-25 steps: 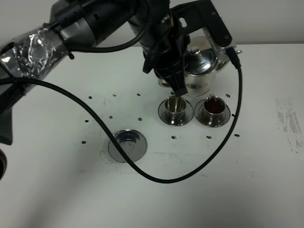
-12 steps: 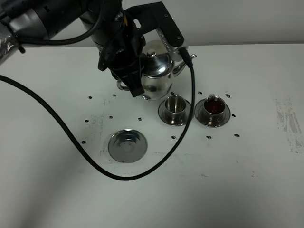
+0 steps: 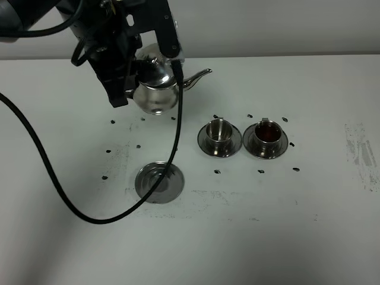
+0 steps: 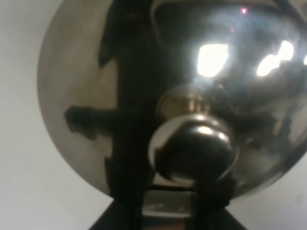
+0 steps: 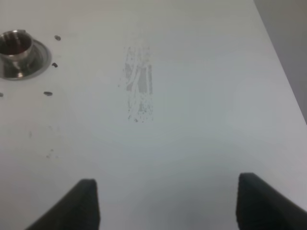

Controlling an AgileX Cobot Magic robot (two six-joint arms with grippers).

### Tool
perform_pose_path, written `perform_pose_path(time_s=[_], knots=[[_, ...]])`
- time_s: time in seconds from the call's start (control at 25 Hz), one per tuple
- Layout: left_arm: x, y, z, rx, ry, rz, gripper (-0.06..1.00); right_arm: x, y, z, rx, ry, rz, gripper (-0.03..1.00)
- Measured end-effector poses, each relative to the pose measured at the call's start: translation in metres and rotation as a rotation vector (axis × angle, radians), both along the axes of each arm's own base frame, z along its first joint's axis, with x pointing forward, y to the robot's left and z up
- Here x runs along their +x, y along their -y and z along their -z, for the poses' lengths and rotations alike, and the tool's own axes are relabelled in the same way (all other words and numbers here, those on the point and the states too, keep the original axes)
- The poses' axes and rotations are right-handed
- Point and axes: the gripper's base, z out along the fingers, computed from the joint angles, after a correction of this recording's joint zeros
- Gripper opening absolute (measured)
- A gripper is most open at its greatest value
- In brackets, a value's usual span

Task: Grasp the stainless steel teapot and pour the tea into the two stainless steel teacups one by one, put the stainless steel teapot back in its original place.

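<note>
Teapot (image 3: 155, 89) hangs upright so nothing spills, pinched by the left gripper (image 3: 123, 89); the right gripper (image 5: 168, 201) idles, spread.

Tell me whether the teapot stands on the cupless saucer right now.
No: the teapot is well apart from that saucer, which lies bare, nearer the camera.

**A:** what's the left wrist cam getting?

**B:** pretty much all teapot (image 4: 76, 96) lol. Shiny steel dome fills the shot, round knob (image 4: 192, 151) right up close, bright light spots mirrored in it, white table (image 4: 24, 172) beside it.
</note>
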Motion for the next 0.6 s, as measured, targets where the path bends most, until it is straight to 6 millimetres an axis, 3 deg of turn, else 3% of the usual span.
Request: perform_pose_path(time_s=[0.2, 0.6], knots=[[0.004, -0.007, 0.001, 0.056, 0.014, 0.177, 0.18, 0.0, 0.0, 0.0, 0.0, 0.0, 0.0, 0.58], [0.02, -0.012, 0.033, 0.162, -0.038, 0.46, 0.18, 0.0, 0.0, 0.0, 0.0, 0.0, 0.0, 0.58]])
